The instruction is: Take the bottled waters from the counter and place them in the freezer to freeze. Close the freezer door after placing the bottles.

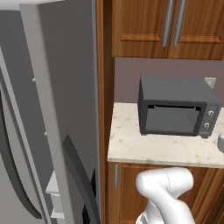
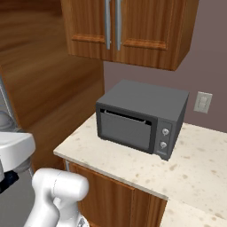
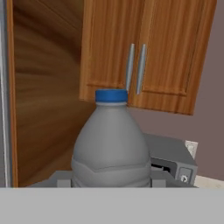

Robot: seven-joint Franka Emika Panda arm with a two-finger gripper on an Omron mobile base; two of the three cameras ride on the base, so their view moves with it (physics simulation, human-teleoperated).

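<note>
Operator: Grey plastic, blue cap. Confirm what the claw (image 3: 111, 183) carries.

Technician: The claw is clamped on 1 bottled water (image 3: 111, 144), the smoky grey one. In the hand view the bottle stands upright between the fingers, cap up, in front of the wooden upper cabinets (image 3: 144, 52).

Operator: Status of the freezer?

Technician: The freezer door (image 1: 48, 109) stands open in the left base view, with pale shelf edges (image 1: 53, 192) visible low past its edge. The compartment interior itself cannot be made out.

Operator: Progress?

Technician: Judged from these views, the task is partway through. 1 bottle is lifted off the table (image 1: 148, 146) and is not yet in the freezer. The location of bottle 2 cannot be confirmed: a small pale object (image 1: 221, 143) at the right edge of the left base view is cut off and cannot be identified. Remaining steps: place the held bottle on a freezer shelf, account for bottle 2, close the door.

Operator: Any labels or writing?

Technician: None legible. The bottle face is plain. The microwave (image 2: 142, 117) shows 2 knobs, no readable text.
</note>
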